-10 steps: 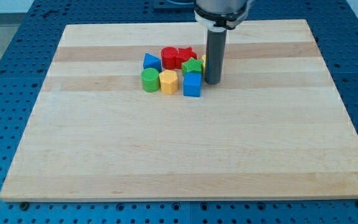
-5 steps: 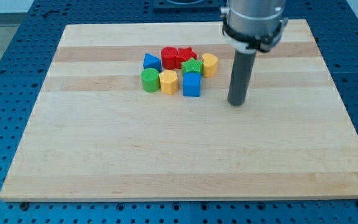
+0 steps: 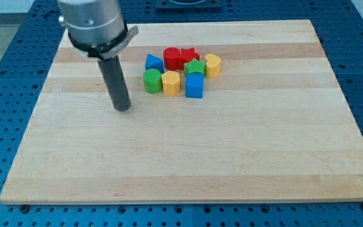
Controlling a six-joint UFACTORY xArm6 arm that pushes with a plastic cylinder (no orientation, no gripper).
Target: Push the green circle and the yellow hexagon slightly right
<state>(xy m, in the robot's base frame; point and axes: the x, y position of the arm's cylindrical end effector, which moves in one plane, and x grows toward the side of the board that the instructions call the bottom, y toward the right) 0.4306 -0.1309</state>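
Left of green circle [image 3: 150,81]: my tip [image 3: 123,108].

A robotics lab: wooden board [image 3: 232,157] on a blue perforated bench [image 3: 5,63].

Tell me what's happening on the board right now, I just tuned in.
My tip sits on the wooden board, to the view's left of the block cluster and slightly below it, touching nothing. The green circle is the nearest block, with the yellow hexagon touching its right side. To their right is the blue cube, and beyond are a green block, another yellow block, two red blocks and a blue block. The push rightward looks ready to begin.
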